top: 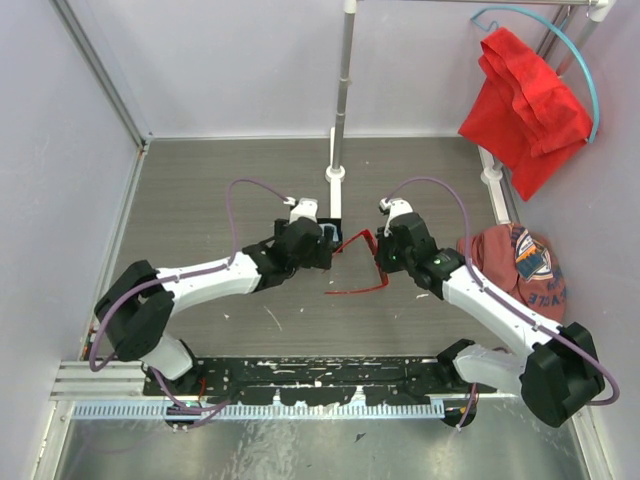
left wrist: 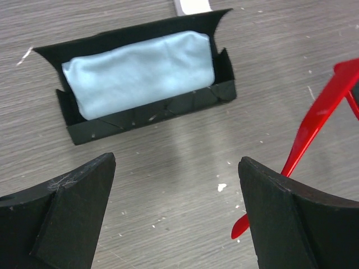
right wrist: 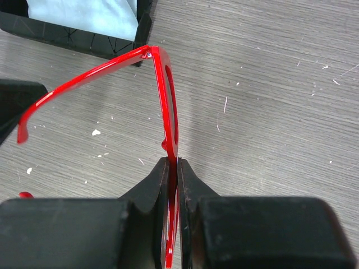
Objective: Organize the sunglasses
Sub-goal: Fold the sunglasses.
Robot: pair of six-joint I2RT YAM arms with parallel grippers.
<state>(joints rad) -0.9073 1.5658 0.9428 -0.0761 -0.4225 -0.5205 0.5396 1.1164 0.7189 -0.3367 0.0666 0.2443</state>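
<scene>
The red sunglasses (top: 358, 262) are unfolded and held just above the table's middle. My right gripper (top: 382, 258) is shut on their front frame; in the right wrist view the pads (right wrist: 160, 179) pinch the front edge-on at the gripper (right wrist: 174, 165), and the sunglasses (right wrist: 167, 95) stretch away with one arm bent left. My left gripper (top: 322, 245) is open and empty (left wrist: 176, 168), just short of the open black case (left wrist: 148, 120), which holds a pale blue cloth (left wrist: 140, 70). One red arm (left wrist: 314, 126) passes beside its right finger. The case corner (right wrist: 73, 38) lies beyond the glasses.
A white pole stand (top: 340, 120) rises just behind the case. A reddish printed cloth lies at the right by my right arm. A red cloth (top: 525, 100) hangs on a rack at the back right. Walls close off the left and back.
</scene>
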